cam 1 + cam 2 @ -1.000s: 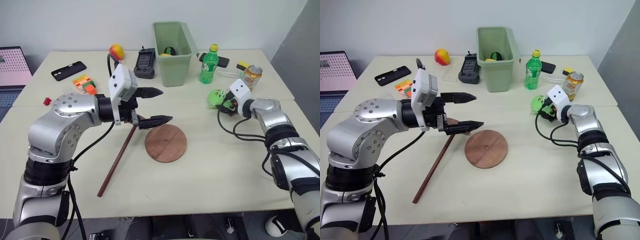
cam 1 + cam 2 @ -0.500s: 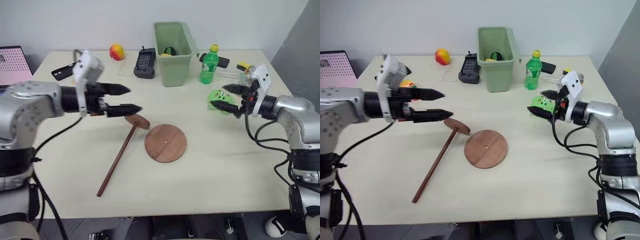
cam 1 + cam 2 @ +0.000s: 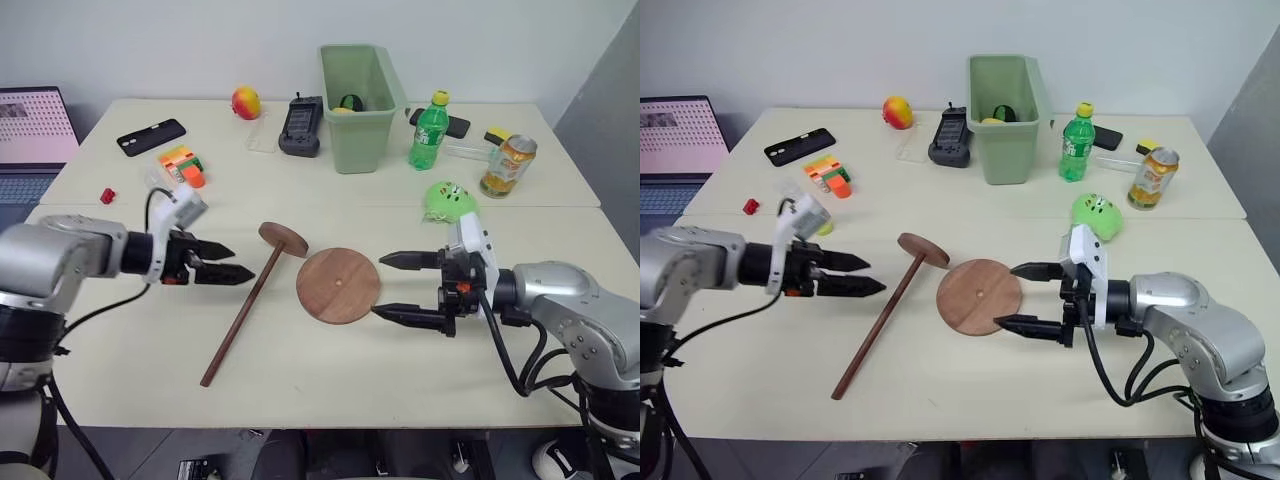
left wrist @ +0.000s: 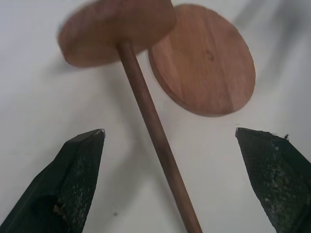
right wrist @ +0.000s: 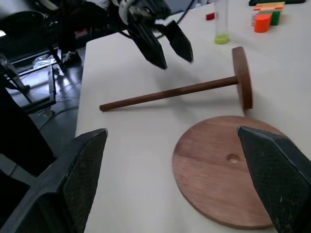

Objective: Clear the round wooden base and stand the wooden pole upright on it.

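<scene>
Approaching the wooden pole (image 3: 243,309) lying flat — round wooden base (image 3: 338,285) already bare; left gripper (image 3: 232,265) and right gripper (image 3: 389,284) gaping wide, empty; next — straddling the shaft ahead of the left jaws, closing.

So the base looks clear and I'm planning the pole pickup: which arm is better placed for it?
Probably the left. Its open left pincer points at the wooden pole lying beside it, while the open right pincer sits across the round wooden base.
</scene>
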Tool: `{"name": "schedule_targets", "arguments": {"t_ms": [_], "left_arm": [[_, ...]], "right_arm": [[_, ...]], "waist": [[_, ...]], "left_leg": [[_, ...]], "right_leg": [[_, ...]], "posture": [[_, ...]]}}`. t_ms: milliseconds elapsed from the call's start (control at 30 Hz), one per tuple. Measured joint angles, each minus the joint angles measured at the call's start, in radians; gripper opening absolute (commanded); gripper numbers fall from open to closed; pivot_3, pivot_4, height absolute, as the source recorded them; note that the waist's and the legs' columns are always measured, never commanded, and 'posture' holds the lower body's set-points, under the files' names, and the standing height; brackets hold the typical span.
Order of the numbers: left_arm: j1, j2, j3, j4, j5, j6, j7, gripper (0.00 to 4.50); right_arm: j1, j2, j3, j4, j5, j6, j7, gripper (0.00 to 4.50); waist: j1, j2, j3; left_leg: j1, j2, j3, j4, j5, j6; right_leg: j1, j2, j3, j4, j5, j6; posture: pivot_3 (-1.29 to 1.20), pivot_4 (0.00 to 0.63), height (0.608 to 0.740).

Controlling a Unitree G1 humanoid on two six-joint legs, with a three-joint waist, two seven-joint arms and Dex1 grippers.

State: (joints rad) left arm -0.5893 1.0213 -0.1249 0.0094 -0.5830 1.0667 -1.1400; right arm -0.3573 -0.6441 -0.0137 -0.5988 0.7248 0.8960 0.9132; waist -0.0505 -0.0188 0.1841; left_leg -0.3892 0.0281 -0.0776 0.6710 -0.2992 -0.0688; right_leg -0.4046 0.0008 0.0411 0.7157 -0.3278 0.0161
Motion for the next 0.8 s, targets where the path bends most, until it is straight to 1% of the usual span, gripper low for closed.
{"name": "schedule_targets", "arguments": {"t_ms": [67, 267, 333, 400, 467, 600, 633, 733, 800], "left_arm": [[0.001, -0.041, -0.009, 0.008, 0.011, 0.019, 0.032, 4.50], [0.004, -0.087, -0.046, 0.023, 0.051, 0.018, 0.062, 4.50], [0.008, -0.087, -0.047, 0.028, 0.054, 0.028, 0.064, 4.13], [0.008, -0.089, -0.047, 0.027, 0.054, 0.043, 0.064, 3.90], [0.009, -0.100, -0.047, 0.025, 0.054, 0.048, 0.064, 3.39], [0.009, -0.121, -0.048, 0.026, 0.059, 0.050, 0.074, 2.64], [0.008, -0.130, -0.048, 0.027, 0.061, 0.050, 0.080, 2.52], [0.008, -0.145, -0.057, 0.027, 0.067, 0.050, 0.084, 1.89], [0.008, -0.149, -0.065, 0.028, 0.073, 0.050, 0.085, 1.55]], "right_arm": [[0.034, -0.018, -0.003, -0.037, 0.012, 0.011, -0.016, 4.47], [0.098, -0.057, -0.005, -0.093, 0.048, 0.030, -0.053, 4.47], [0.110, -0.063, -0.005, -0.102, 0.056, 0.031, -0.064, 4.50], [0.113, -0.068, -0.005, -0.104, 0.067, 0.031, -0.070, 4.50], [0.115, -0.081, -0.005, -0.105, 0.074, 0.031, -0.074, 4.50], [0.115, -0.089, -0.005, -0.104, 0.079, 0.029, -0.087, 4.50], [0.114, -0.090, -0.005, -0.104, 0.083, 0.029, -0.088, 4.50], [0.114, -0.090, -0.005, -0.104, 0.098, 0.029, -0.092, 4.50], [0.113, -0.090, -0.007, -0.104, 0.118, 0.029, -0.099, 4.50]], "waist": [[0.003, 0.000, 0.000], [0.007, 0.000, 0.000], [0.007, 0.000, 0.000], [0.006, 0.000, 0.000], [0.008, 0.000, 0.000], [0.011, 0.000, 0.000], [0.012, 0.000, 0.000], [0.012, 0.000, 0.000], [0.012, 0.000, 0.000]], "left_leg": [[-0.002, 0.000, -0.001, 0.003, 0.000, 0.000], [-0.003, -0.001, -0.002, 0.006, 0.000, 0.000], [-0.003, -0.001, -0.002, 0.006, 0.000, 0.000], [-0.003, -0.001, -0.002, 0.006, 0.000, 0.000], [-0.004, -0.001, -0.002, 0.006, 0.000, 0.000], [-0.004, -0.001, -0.002, 0.006, 0.000, 0.000], [-0.004, -0.001, -0.002, 0.006, 0.000, 0.000], [-0.004, -0.001, -0.002, 0.006, 0.000, 0.000], [-0.004, -0.001, -0.002, 0.006, 0.000, 0.000]], "right_leg": [[0.000, 0.000, -0.002, 0.001, 0.000, 0.000], [0.000, 0.001, -0.003, 0.002, 0.000, 0.000], [0.000, 0.001, -0.003, 0.002, 0.000, 0.000], [0.000, 0.001, -0.003, 0.002, 0.000, 0.000], [0.000, 0.001, -0.003, 0.002, 0.000, 0.000], [0.000, 0.001, -0.003, 0.002, 0.000, 0.000], [0.000, 0.001, -0.003, 0.002, 0.000, 0.000], [0.000, 0.001, -0.003, 0.002, 0.000, 0.000], [0.000, 0.001, -0.003, 0.002, 0.000, 0.000]], "posture": [[0.00, 0.150, 0.740], [0.00, 0.150, 0.740], [0.00, 0.150, 0.740], [0.00, 0.150, 0.740], [0.00, 0.150, 0.740], [0.00, 0.150, 0.740], [0.00, 0.150, 0.740], [0.00, 0.150, 0.740], [0.00, 0.150, 0.740]]}}
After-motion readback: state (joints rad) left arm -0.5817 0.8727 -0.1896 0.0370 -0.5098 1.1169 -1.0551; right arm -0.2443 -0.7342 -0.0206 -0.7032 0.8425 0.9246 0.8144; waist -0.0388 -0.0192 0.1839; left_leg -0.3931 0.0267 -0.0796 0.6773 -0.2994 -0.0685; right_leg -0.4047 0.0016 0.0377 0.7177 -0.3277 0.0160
